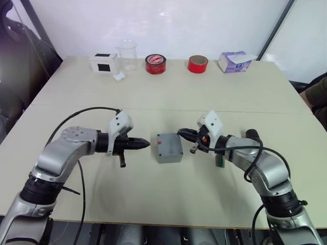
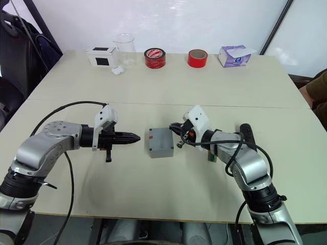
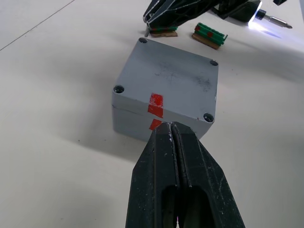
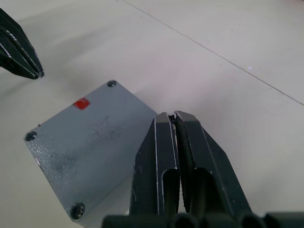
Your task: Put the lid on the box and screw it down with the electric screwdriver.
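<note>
A pale beige table [image 1: 168,97] with a seam across it stands before a bright white wall [image 1: 168,23].

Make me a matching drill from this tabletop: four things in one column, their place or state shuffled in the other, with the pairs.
Things:
1. lid
2. left pincer
3. tissue pack
4. white box with black panel

Place or state:
A. right end of the row along the far side of the table
B. shut, tip aimed at the red-marked side of the box
C. seated on the box, red mark on top
D. left end of that row, beside the beaker

Pairs: 1-C, 2-B, 3-A, 4-D
</note>
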